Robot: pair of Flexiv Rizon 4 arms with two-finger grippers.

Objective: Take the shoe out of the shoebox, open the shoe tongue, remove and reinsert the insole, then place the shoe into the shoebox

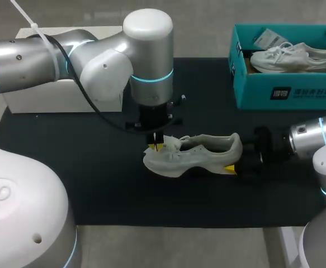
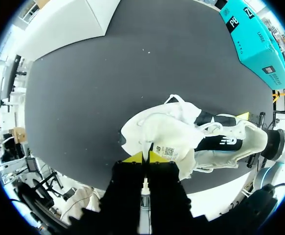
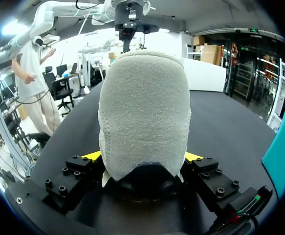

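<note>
Right pincer (image 3: pixel 142 156) clamps the shoe (image 1: pixel 199 153) at the heel (image 3: pixel 144 112), steadying it on the desk (image 1: pixel 95 184), while left pincer (image 2: pixel 144 156) pinches the tongue (image 2: pixel 166 139), likely to pull it open.

A pale grey suede shoe (image 1: pixel 199 153) with a black insole is seen on a black mat (image 1: pixel 95 184). Bright yellow tips are carried by the black left gripper (image 2: pixel 145 157) and the black right gripper (image 3: pixel 142 159). A teal cardboard shoebox (image 1: pixel 252 95), marked with a black label printed in white, is occupied by a white lace-up shoe (image 1: pixel 291 58). The silver left arm (image 1: pixel 34 61) and silver right arm (image 1: pixel 313 137) are banded with cyan light rings.
</note>
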